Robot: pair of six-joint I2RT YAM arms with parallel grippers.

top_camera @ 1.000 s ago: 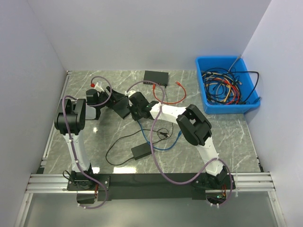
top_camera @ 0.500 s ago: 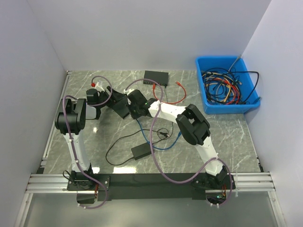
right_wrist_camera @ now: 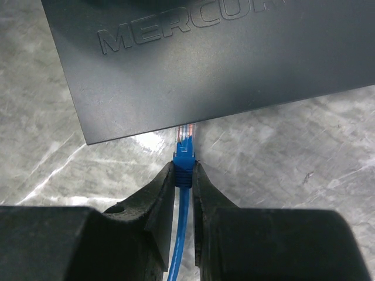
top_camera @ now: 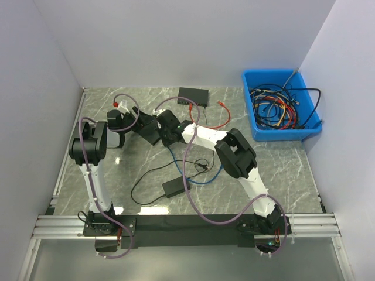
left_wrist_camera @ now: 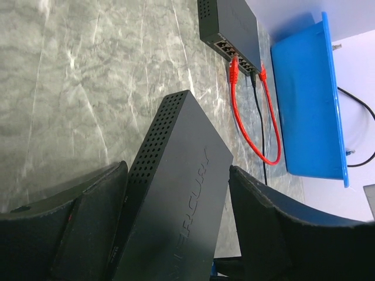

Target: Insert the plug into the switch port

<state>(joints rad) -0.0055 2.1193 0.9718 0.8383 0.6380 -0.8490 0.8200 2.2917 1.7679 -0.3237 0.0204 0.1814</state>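
Note:
A black switch [left_wrist_camera: 176,199] marked MERCURY sits tilted between the fingers of my left gripper [left_wrist_camera: 176,170], which is closing on its two sides. In the right wrist view the switch [right_wrist_camera: 222,52] fills the top. My right gripper [right_wrist_camera: 184,171] is shut on the blue plug [right_wrist_camera: 184,153] of a blue cable [top_camera: 202,178]. The plug's clear tip reaches the switch's near edge; the port itself is hidden under that edge. In the top view both grippers meet at the switch [top_camera: 151,133], the right gripper [top_camera: 166,126] just to its right.
A second black switch [top_camera: 193,95] lies at the back with a red cable [top_camera: 215,120] plugged in. A blue bin [top_camera: 280,105] of cables stands at the back right. A black power adapter [top_camera: 174,187] and its thin cable lie on the marble near the front.
My right arm has moved slightly left and back, keeping the blue plug close to the switch. The left arm and the switch have stayed still.

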